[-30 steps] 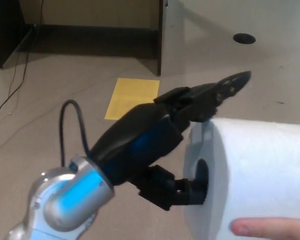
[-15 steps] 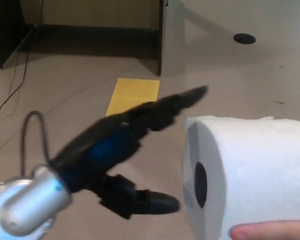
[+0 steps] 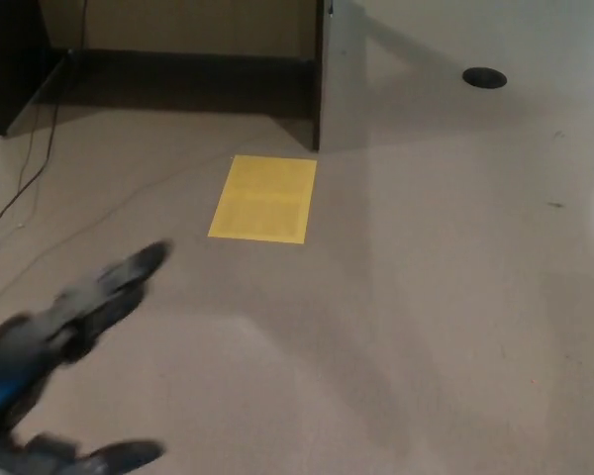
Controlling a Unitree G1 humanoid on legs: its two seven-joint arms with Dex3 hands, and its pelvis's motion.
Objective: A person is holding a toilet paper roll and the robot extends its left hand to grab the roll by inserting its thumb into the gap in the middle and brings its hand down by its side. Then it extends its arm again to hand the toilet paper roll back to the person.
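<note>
My left hand [image 3: 49, 381] shows blurred at the lower left corner of the head view, open, with its fingers [image 3: 119, 282] stretched toward the upper right and its thumb [image 3: 114, 457] apart near the bottom edge. It holds nothing. The toilet paper roll and the person's fingers are out of the picture. My right hand is not in view.
A yellow sheet [image 3: 264, 197] lies flat on the grey floor [image 3: 426, 297] at centre. A grey panel edge [image 3: 322, 74] stands behind it with a dark recess to its left. Thin cables [image 3: 30, 158] trail at far left. A dark round hole [image 3: 484, 76] sits at upper right.
My left hand drew its thumb out of the roll's core and dropped back to the lower left, empty. The roll and the person's fingers left the picture on the right.
</note>
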